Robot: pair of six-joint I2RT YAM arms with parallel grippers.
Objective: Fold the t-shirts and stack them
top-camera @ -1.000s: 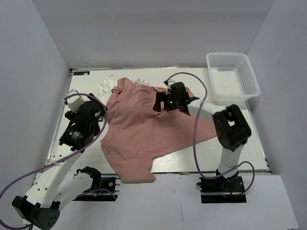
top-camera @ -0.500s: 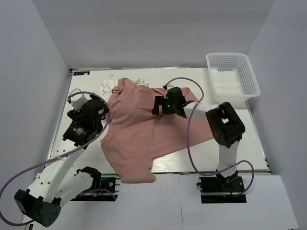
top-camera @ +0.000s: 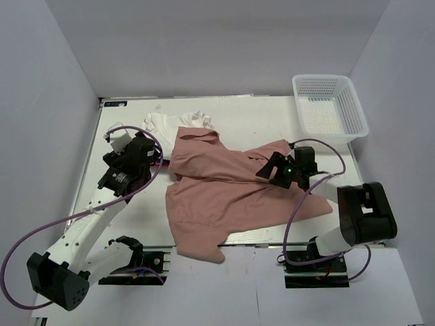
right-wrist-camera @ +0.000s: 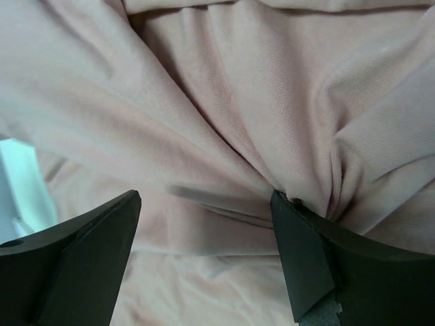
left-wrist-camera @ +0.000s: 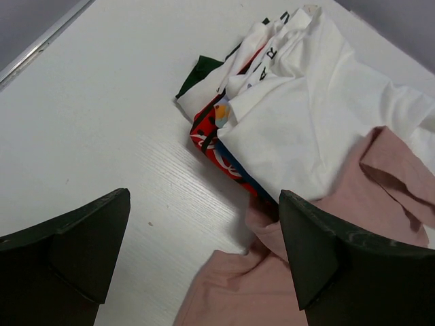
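Note:
The large dusty-pink t-shirt (top-camera: 224,193) lies rumpled across the middle of the table, its back part folded over on itself. White t-shirts (top-camera: 166,122) are heaped at the back left, with a red printed one (left-wrist-camera: 211,136) tucked under a white one (left-wrist-camera: 306,102). My left gripper (top-camera: 153,153) hovers open over bare table at the pink shirt's left edge (left-wrist-camera: 272,285), nothing between its fingers (left-wrist-camera: 204,197). My right gripper (top-camera: 266,168) sits low on the pink cloth (right-wrist-camera: 224,88), its jaws wide apart (right-wrist-camera: 204,197). A fold bunches against its right finger (right-wrist-camera: 306,244).
A white plastic lattice basket (top-camera: 329,109) stands at the back right corner. Grey walls enclose the table (top-camera: 122,129) on the left, back and right. The pink shirt's lower corner (top-camera: 204,248) hangs over the near edge between the arm bases.
My right arm has swung from the back centre to the right and nearer. The pink shirt slid right with it and bunched up, uncovering the white shirts. The left gripper sank a little.

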